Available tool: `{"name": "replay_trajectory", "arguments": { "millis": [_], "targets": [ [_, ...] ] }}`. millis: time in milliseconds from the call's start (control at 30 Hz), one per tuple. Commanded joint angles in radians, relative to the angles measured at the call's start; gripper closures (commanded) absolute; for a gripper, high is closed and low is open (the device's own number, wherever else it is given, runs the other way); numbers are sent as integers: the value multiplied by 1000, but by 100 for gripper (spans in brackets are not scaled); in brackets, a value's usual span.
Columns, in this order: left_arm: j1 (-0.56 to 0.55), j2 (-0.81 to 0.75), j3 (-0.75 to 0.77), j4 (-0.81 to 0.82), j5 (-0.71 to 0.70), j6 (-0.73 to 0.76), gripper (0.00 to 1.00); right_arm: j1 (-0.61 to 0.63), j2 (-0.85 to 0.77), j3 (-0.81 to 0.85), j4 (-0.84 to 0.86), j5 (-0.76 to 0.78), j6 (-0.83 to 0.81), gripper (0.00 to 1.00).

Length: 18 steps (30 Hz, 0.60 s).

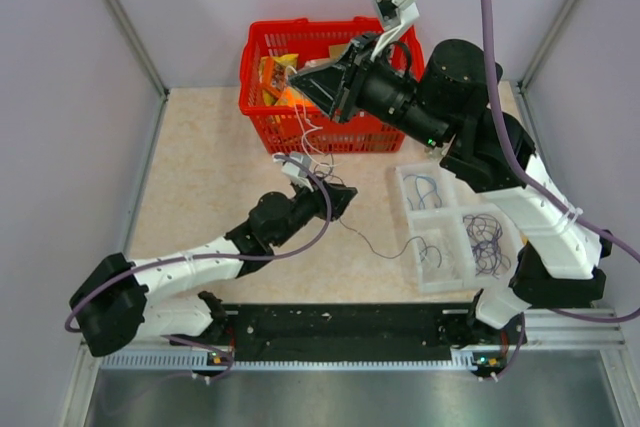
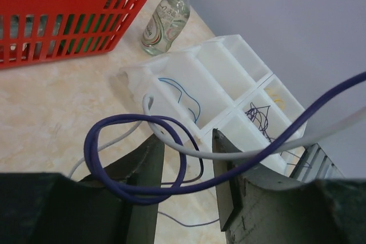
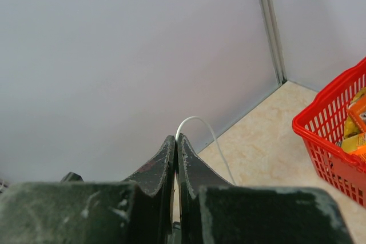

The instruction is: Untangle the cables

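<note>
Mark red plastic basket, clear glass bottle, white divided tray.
Red plastic basket (image 1: pixel 340 135): top view, front wall.
Clear glass bottle (image 2: pixel 164 22): left wrist view, body.
White divided tray (image 2: pixel 227 66): left wrist view, bare compartment.

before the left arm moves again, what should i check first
1. Right gripper shut on the white wire: ok.
2. Left gripper jaws apart: ok.
3. A thin wire sitting between the left fingers: ok, though a thick purple cable crosses that gap in the wrist view.
4. Dark wire lying loose on the table, ungripped: ok.
5. Tray keeps the blue wire and purple wire in separate compartments: ok.
</note>
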Motion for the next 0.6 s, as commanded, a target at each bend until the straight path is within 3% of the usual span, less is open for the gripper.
{"name": "replay_trajectory", "arguments": {
  "millis": [0,67,133,167,300,400,467,567],
  "targets": [
    [-1,27,53,119,9,7,58,-9,-31,5,25,-3,5,100],
    [-1,49,66,125,27,2,68,-9,-38,0,27,0,2,100],
    [-1,60,80,116,43,4,93,-9,-42,-6,25,14,-8,100],
    [-1,57,86,81,52,8,100,-11,-48,-12,24,29,-20,100],
    [-2,-46,62,-36,122,54,100,-9,-80,-29,5,246,-177,100],
    [-1,-246,-4,-201,124,115,100,-32,-97,-9,18,464,-413,100],
    [-1,-410,-32,-361,74,151,100,-107,-99,19,21,551,-486,100],
    [-1,-647,-27,-588,-62,195,100,-266,-133,-12,21,548,-486,100]
  ]
}}
